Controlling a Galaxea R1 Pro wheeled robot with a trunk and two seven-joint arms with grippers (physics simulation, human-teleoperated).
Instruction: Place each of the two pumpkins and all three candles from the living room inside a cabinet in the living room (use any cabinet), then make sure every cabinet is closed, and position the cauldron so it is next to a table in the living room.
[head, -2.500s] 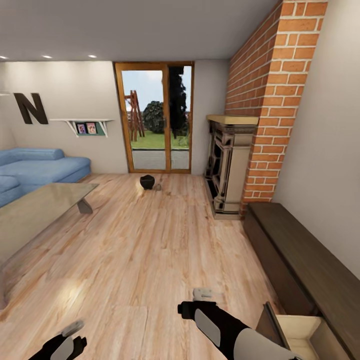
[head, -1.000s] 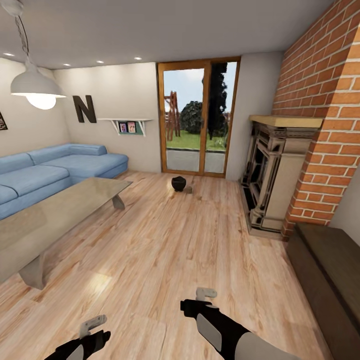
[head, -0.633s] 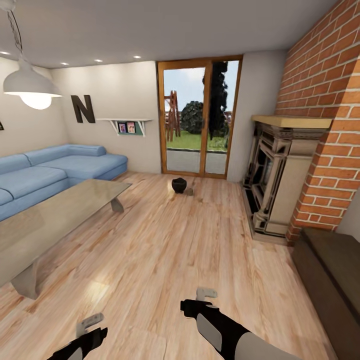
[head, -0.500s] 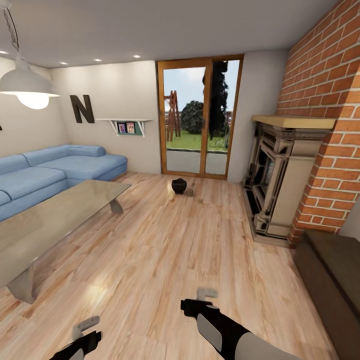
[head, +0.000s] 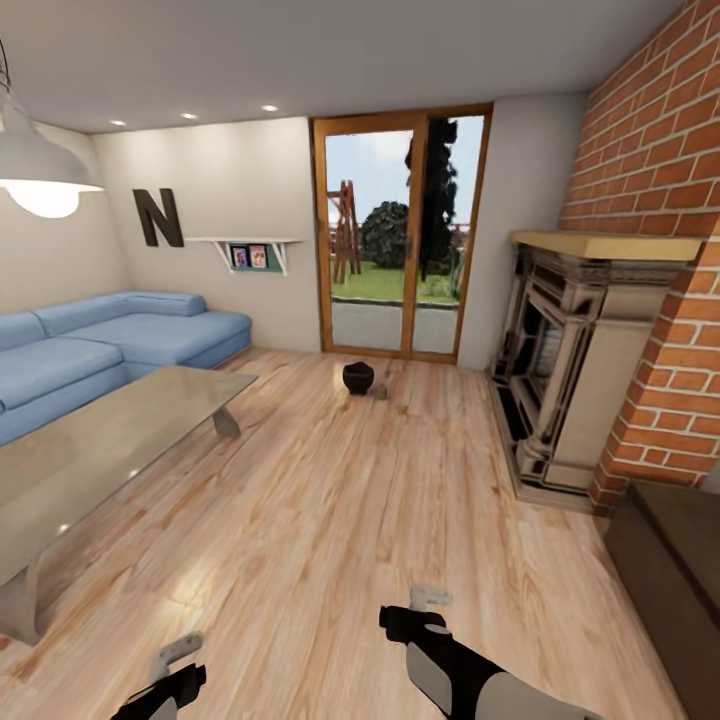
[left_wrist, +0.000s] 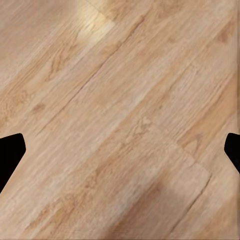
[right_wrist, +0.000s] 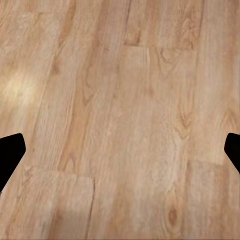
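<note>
Ahead, we are looking across a wooden floor (head: 330, 500) toward a glass door (head: 400, 235) in the far wall. Our left pincer (head: 172, 662) and right pincer (head: 425, 603) are hovering low over the near floor, each with its fingers spread wide and holding nothing; the wrist views are showing their dark fingertips (left_wrist: 10, 152) (right_wrist: 10, 150) far apart over bare planks. The cauldron (head: 358, 377) is sitting on the floor far ahead, before the door, with a small greyish candle (head: 380, 392) just beside it on the right. A glass-topped worktop (head: 90, 450) is standing at left, well apart from the cauldron, in front of a blue sofa (head: 110, 345). The dark cabinet (head: 675, 560) is lying at the near right, nearer than a brick fireplace (head: 570, 380).
</note>
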